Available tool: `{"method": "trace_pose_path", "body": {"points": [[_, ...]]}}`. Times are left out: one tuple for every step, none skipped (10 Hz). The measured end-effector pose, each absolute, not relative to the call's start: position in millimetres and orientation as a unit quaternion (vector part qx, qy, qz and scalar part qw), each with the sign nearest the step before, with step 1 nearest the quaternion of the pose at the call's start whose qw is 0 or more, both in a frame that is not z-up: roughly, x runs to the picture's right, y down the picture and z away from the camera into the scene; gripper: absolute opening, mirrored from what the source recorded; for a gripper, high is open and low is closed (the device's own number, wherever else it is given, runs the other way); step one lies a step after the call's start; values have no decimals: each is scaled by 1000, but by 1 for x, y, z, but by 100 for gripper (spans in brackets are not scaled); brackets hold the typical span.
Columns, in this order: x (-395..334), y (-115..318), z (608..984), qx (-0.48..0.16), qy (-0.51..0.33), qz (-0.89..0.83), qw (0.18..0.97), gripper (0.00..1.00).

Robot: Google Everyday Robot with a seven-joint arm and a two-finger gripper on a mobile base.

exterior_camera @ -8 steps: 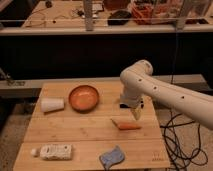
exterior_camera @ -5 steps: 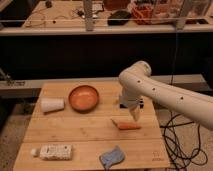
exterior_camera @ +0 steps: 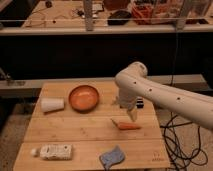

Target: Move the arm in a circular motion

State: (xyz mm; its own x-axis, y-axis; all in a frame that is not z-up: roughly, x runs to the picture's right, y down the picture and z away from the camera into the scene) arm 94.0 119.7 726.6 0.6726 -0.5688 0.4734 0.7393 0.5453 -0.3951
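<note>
The cream-white arm (exterior_camera: 165,97) with small dark dots reaches in from the right edge over the wooden table (exterior_camera: 75,130). Its bulbous elbow (exterior_camera: 131,79) is above the table's right half, and the last segment points down. The small gripper (exterior_camera: 132,115) hangs at its tip, well above the table and just behind an orange carrot (exterior_camera: 128,126). It does not touch the carrot and holds nothing that I can see.
An orange bowl (exterior_camera: 83,97) sits left of the gripper, and a white cup (exterior_camera: 52,105) lies on its side further left. A white bottle (exterior_camera: 54,151) and a blue cloth (exterior_camera: 112,156) lie near the front edge. Black cables (exterior_camera: 175,142) hang at the right.
The elbow and the gripper have shifted slightly to the left. The objects on the table have not moved.
</note>
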Motion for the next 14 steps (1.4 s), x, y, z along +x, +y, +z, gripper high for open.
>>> {"method": "trace_pose_path", "body": {"points": [[91,119,727,-291,-147,-380,866,80],[88,120,727,-290,-146,-383,865,80],[88,120,728,-290,-146,-384,864,80],[88,120,728,-289,-146,-388,863,80],[89,122,729,-289,-146,-391,862,80],[89,123,729,-288,-146,-395,860,80],[88,124,730,-287,-148,-398,859,80],[88,123,731,-287,-148,-400,858,80],[87,122,732,-286,-149,-401,857,80],[89,122,733,-286,-149,-404,856,80],[91,123,734,-286,-148,-406,855,80],[93,123,734,-287,-148,-408,854,80],[94,125,735,-286,-149,-411,853,80],[95,126,736,-285,-149,-412,852,80]]}}
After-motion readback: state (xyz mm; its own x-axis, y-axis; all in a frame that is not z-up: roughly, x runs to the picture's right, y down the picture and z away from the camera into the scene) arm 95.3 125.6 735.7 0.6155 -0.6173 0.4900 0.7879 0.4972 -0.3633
